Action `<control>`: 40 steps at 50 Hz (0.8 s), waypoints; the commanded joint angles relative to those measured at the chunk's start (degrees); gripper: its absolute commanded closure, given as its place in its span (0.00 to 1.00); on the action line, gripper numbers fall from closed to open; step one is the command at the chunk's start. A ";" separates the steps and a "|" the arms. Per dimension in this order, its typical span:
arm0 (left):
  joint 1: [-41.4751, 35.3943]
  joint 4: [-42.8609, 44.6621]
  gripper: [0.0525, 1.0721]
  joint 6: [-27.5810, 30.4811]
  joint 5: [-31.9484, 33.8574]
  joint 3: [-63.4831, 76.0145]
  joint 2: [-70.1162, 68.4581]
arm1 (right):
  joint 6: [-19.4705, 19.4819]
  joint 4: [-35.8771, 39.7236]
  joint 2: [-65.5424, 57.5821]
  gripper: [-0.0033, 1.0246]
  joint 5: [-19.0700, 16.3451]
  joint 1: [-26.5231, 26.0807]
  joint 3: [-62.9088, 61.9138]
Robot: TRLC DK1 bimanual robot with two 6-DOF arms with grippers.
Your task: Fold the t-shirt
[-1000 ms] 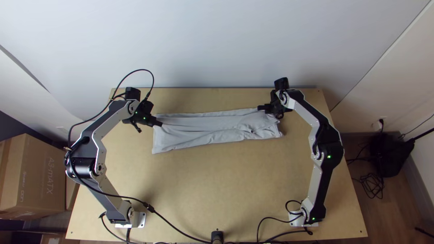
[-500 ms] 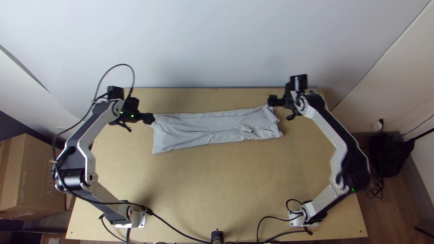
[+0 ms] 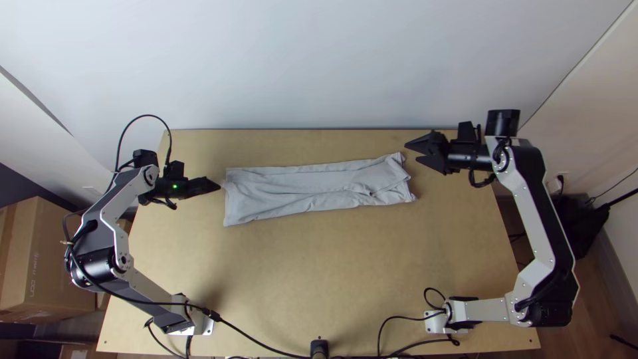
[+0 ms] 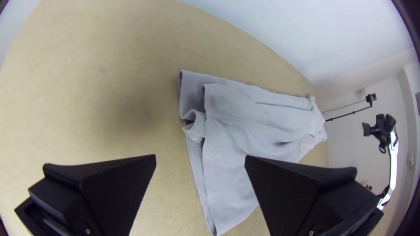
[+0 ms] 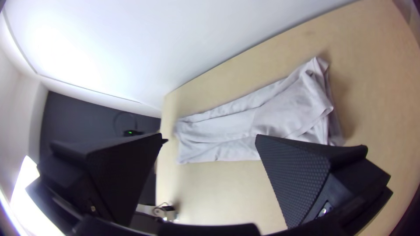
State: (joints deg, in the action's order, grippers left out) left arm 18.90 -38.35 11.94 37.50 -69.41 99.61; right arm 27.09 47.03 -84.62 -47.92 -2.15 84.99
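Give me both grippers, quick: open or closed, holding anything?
Left gripper: open, fingers apart, holding nothing.
Right gripper: open, fingers apart, holding nothing.

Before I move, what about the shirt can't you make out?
Top view: the inner layers of the shirt, under its upper cloth.
Left wrist view: part of its edge, behind a finger of the left hand.
Right wrist view: part of its edge, behind a finger of the right hand.
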 commanded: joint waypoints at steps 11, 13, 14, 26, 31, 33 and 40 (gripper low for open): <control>-2.28 5.30 0.04 -3.51 2.32 3.93 6.38 | 6.66 3.78 1.65 0.04 -12.99 -6.37 1.32; -2.90 6.53 0.04 -3.95 2.23 4.28 7.17 | 6.66 3.78 2.18 0.04 -12.99 -6.46 1.41; -3.25 6.97 0.04 -4.21 2.23 4.46 7.53 | 6.66 3.78 2.44 0.04 -12.99 -6.46 1.32; -9.49 11.01 0.04 -9.84 0.74 3.93 9.64 | 6.57 3.95 5.08 0.04 -12.90 -5.76 0.18; -13.97 14.62 0.04 -12.91 -3.75 3.93 10.43 | 6.75 4.04 5.34 0.04 -12.90 -5.32 0.18; -15.64 15.14 0.04 -12.91 -5.50 3.93 10.43 | 6.83 4.04 5.43 0.04 -12.90 -5.14 0.44; -20.21 16.99 0.19 -16.78 -9.72 5.25 9.90 | 7.45 4.04 6.22 0.04 -12.37 -4.09 0.61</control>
State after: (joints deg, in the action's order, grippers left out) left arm 1.85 -20.38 -0.78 30.28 -67.72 106.13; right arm 33.01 50.48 -80.12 -59.86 -7.14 85.12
